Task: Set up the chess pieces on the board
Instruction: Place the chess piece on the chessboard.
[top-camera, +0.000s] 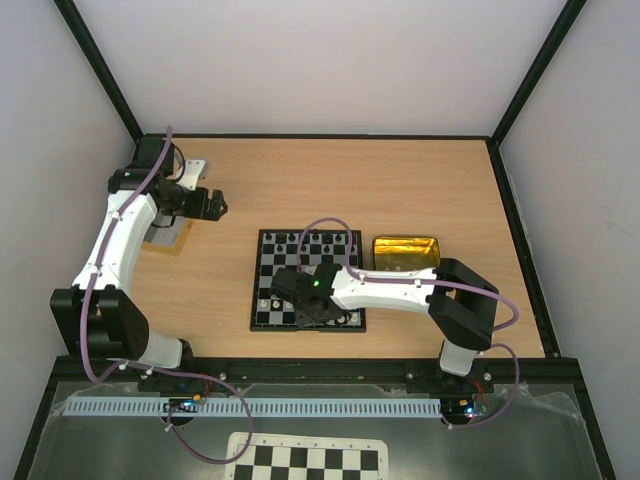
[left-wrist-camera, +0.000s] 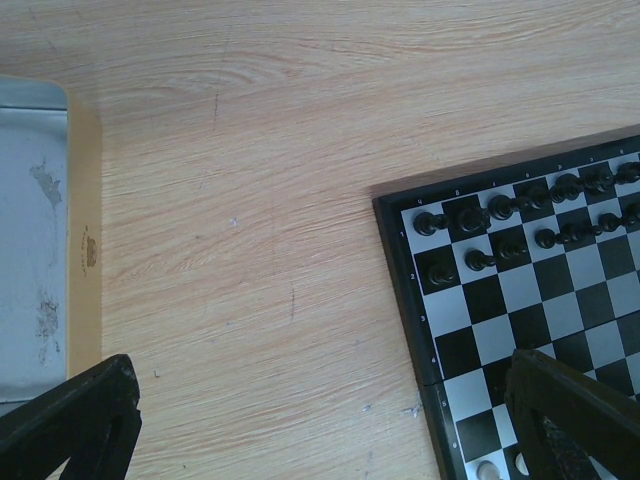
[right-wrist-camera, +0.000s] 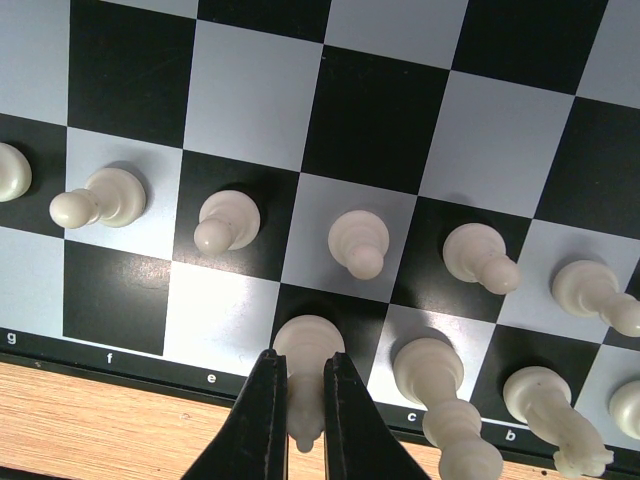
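The board (top-camera: 262, 300) lies mid-table, black pieces (top-camera: 305, 240) along its far rows. My right gripper (right-wrist-camera: 305, 365) is shut on a tall white chess piece (right-wrist-camera: 308, 345) whose base rests on a dark back-row square by the letter d. White pawns (right-wrist-camera: 358, 242) stand one row ahead, and taller white pieces (right-wrist-camera: 440, 395) stand to its right. In the top view that gripper (top-camera: 308, 308) is over the board's near edge. My left gripper (left-wrist-camera: 320, 420) hangs open above bare wood left of the board (left-wrist-camera: 400, 250), holding nothing.
A gold tin tray (top-camera: 406, 252) sits against the board's right side. A grey metal lid (left-wrist-camera: 30, 230) lies by the left arm. A loose checker sheet (top-camera: 305, 460) lies below the arm bases. Black pieces (left-wrist-camera: 500, 207) fill the board's far corner.
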